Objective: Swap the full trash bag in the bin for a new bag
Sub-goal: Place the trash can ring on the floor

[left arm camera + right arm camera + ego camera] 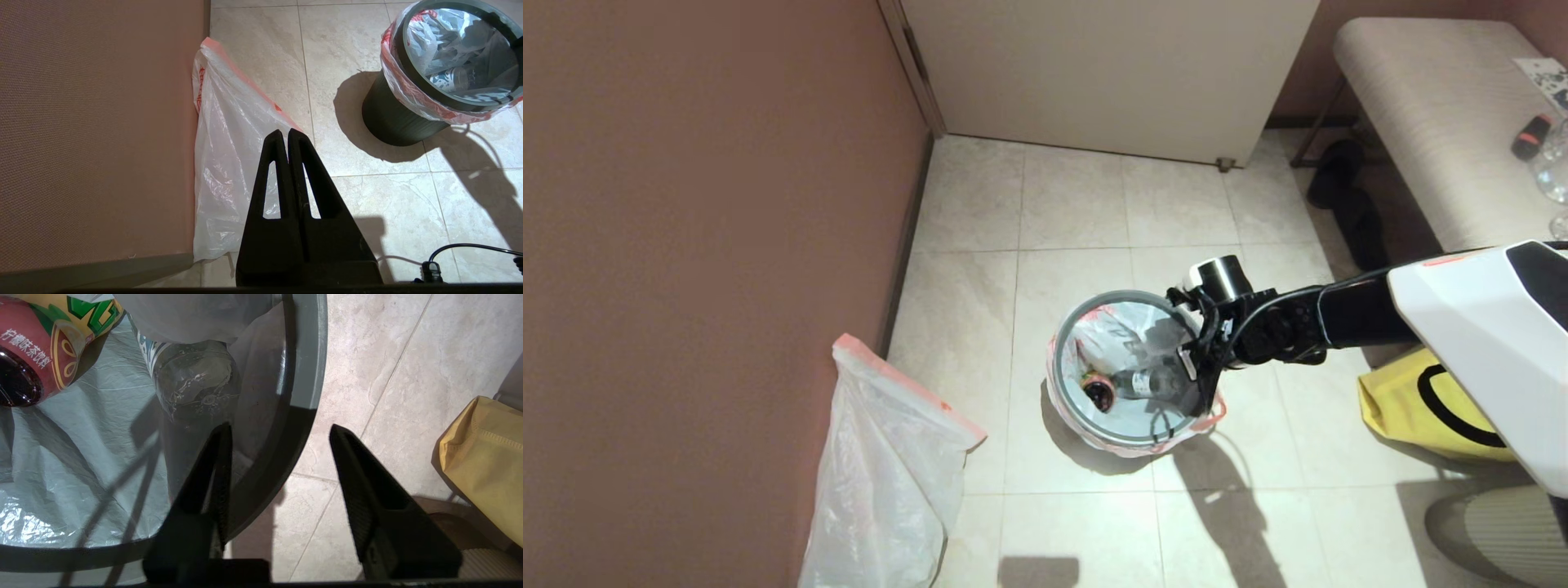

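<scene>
The bin (pixel 1058 371) stands on the tiled floor, black-walled (pixel 392 118) with a grey hoop rim (pixel 304 355). The full trash bag (pixel 1119 335) lines it, its pink-red hem (pixel 408 94) folded over the edge. A clear bottle (pixel 196 379) and a red-labelled tea bottle (pixel 1099 394) lie inside. My right gripper (pixel 278 426) is open astride the rim's right side, one finger inside the bin and one outside. The new bag (pixel 890 482) leans limp against the brown wall. My left gripper (pixel 284 131) is shut and empty, above the floor beside the new bag (pixel 229 155); it is out of the head view.
A big yellow bag (pixel 1421 408) lies on the floor right of the bin. A padded bench (pixel 1437 106) with dark shoes (pixel 1347 196) under it stands at the back right. A brown wall (pixel 686 245) closes the left side, a white door (pixel 1111 73) the back.
</scene>
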### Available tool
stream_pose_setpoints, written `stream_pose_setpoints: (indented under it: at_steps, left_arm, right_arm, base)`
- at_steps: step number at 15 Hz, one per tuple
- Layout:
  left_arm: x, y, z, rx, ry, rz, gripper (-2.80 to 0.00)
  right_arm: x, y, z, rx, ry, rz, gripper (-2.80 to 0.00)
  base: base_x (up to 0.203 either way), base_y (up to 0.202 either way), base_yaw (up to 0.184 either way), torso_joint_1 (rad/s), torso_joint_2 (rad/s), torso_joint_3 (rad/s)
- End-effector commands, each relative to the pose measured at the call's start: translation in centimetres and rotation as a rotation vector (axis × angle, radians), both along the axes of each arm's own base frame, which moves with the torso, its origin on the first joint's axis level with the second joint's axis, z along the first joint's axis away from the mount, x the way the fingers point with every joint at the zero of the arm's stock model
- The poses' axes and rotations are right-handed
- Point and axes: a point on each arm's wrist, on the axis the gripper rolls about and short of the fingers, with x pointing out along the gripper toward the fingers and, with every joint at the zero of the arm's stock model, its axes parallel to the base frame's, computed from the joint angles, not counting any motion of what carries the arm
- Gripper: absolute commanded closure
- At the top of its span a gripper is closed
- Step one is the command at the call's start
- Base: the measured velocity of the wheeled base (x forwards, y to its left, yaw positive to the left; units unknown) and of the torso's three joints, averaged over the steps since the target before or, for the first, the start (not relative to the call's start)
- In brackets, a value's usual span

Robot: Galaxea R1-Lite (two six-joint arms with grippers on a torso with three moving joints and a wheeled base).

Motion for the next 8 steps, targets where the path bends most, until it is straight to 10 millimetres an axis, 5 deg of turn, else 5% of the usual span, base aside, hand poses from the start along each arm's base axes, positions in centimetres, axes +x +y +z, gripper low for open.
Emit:
stream_pose_setpoints:
  at_steps: [1,5,6,8]
  left_arm:
    - [0.01,0.00,0.01,0.000,0.001,0.000,0.00]
    - [0.01,0.00,0.01,0.000,0.001,0.000,0.00]
    - [0.01,0.00,0.01,0.000,0.001,0.000,0.00]
    - [0.01,0.00,0.01,0.000,0.001,0.000,0.00]
  right_arm:
    - [0.43,-0.13,-0.49,-0.002,-0.001,-0.007,-2.80]
    - [1.26,-0.98,-1.29,-0.018,-0.007,-0.014,-2.80]
    - [1.30,-0.96,-1.15,-0.014,-0.017,-0.014,0.00]
    - [1.18,-1.01,-0.54,-0.010,-0.030,-0.013,0.00]
  base:
    - [0.000,0.000,0.000,0.000,0.00,0.000]
    - [0.000,0.000,0.000,0.000,0.00,0.000]
    - [0.000,0.000,0.000,0.000,0.00,0.000]
    - [0.000,0.000,0.000,0.000,0.00,0.000]
